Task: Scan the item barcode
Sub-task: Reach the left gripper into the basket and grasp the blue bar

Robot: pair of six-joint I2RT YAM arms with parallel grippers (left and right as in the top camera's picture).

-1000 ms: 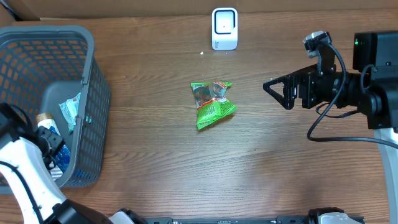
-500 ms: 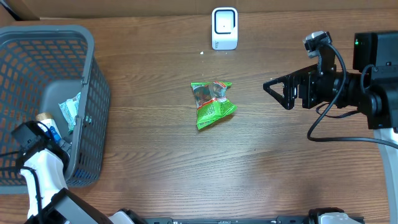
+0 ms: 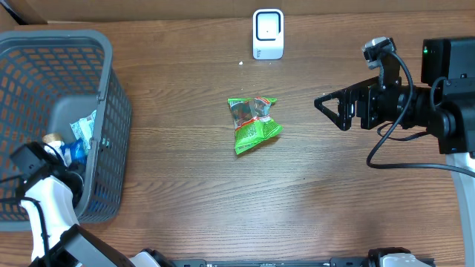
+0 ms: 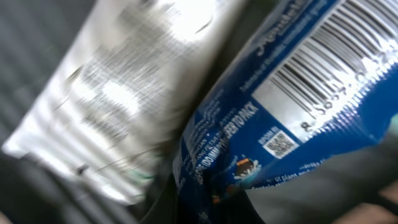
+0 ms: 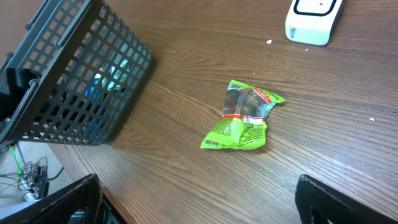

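Left hand (image 3: 61, 156): down inside the basket (image 3: 113, 111), fingers closed on the blue packet.
Blue packet (image 4: 273, 124): in the left hand, barcode up, silver packet (image 4: 118, 93) beside it.
Right hand (image 3: 330, 109): wide, empty.
Green packet (image 3: 253, 124): on the surface (image 3: 185, 193), ahead of the right hand, apart.
Scanner (image 3: 268, 33): beyond the green packet.

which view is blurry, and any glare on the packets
Left wrist: close-up and smeared with blur, glare washing out the silver packet, bars on the blue packet distinguishable. Overhead: sharp, evenly lit, green packet crisp. Right wrist: sharp too, soft sheen on the table.
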